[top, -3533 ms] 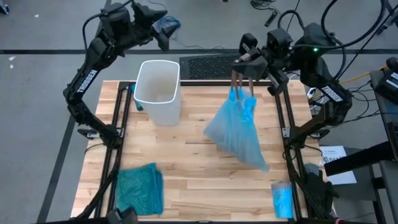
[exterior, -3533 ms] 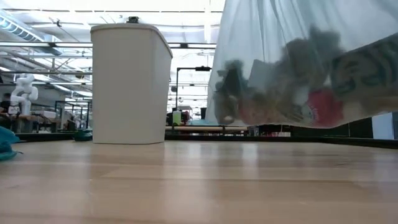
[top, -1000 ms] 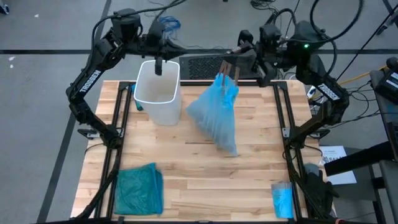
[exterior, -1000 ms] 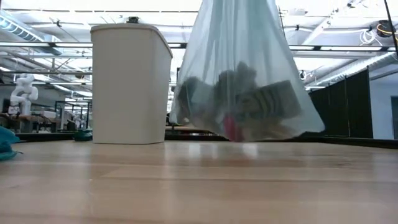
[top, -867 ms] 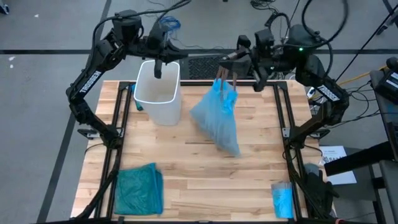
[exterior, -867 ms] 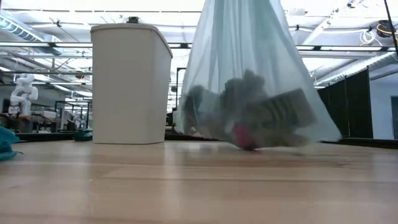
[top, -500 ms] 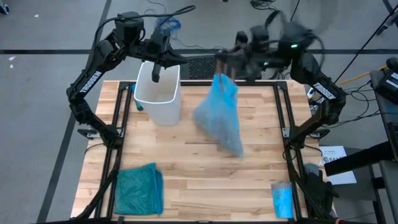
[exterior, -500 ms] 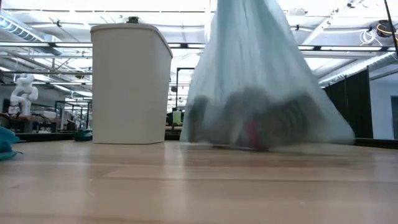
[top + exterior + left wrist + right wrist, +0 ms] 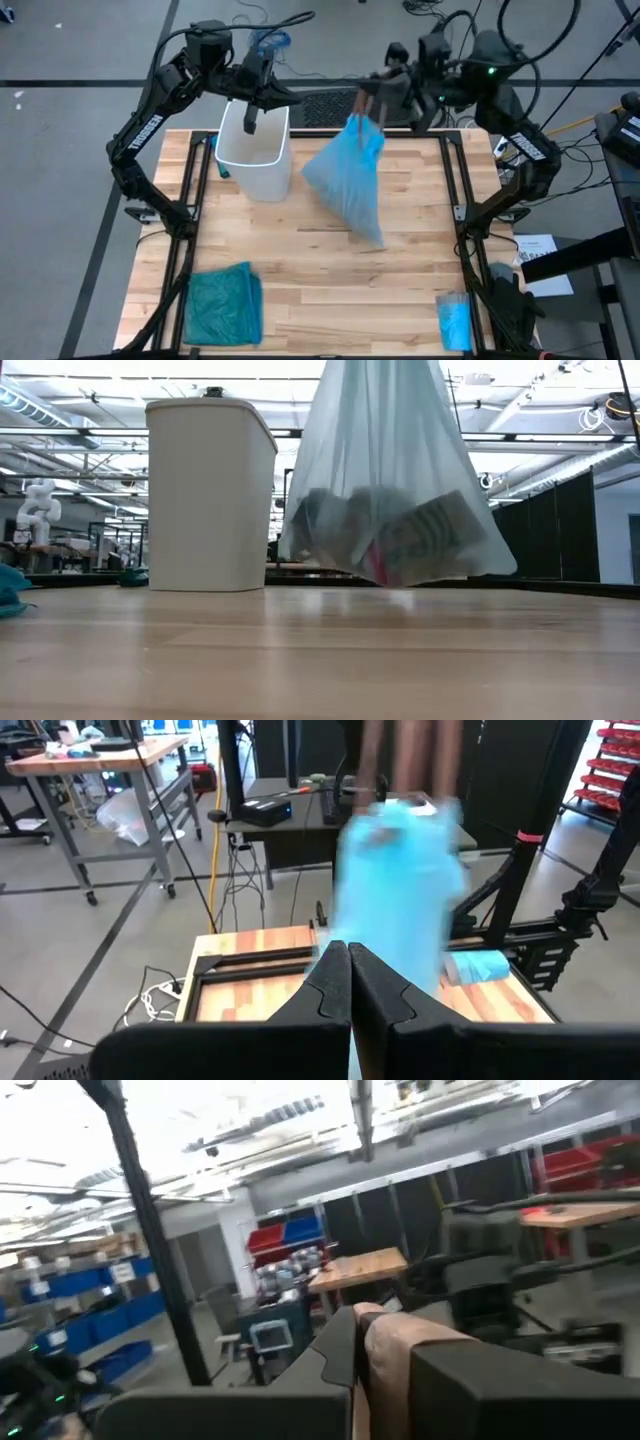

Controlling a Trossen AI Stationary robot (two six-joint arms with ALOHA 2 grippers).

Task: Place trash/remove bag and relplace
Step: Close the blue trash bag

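The bag (image 9: 345, 180) hangs just beside the white bin (image 9: 255, 145), pinched at its brownish drawstrings by the right gripper (image 9: 368, 100), whose fingers are clamped together on them; its belly looks to be clear of the table (image 9: 300, 270), though only barely. If anything goes wrong here I'd guess it is those drawstrings slipping out of the pinch, since the whole load hangs from them; a swing could also knock the bin, which stands close. The film is pale blue and see-through, crinkled, drawn tight above and bulging below; through it the trash (image 9: 390, 540) shows as dark crumpled scraps, a striped label and a bit of red, all slumped at the bottom. The left gripper (image 9: 250, 112) hovers over the bin's open mouth, fingers pressed together on nothing.
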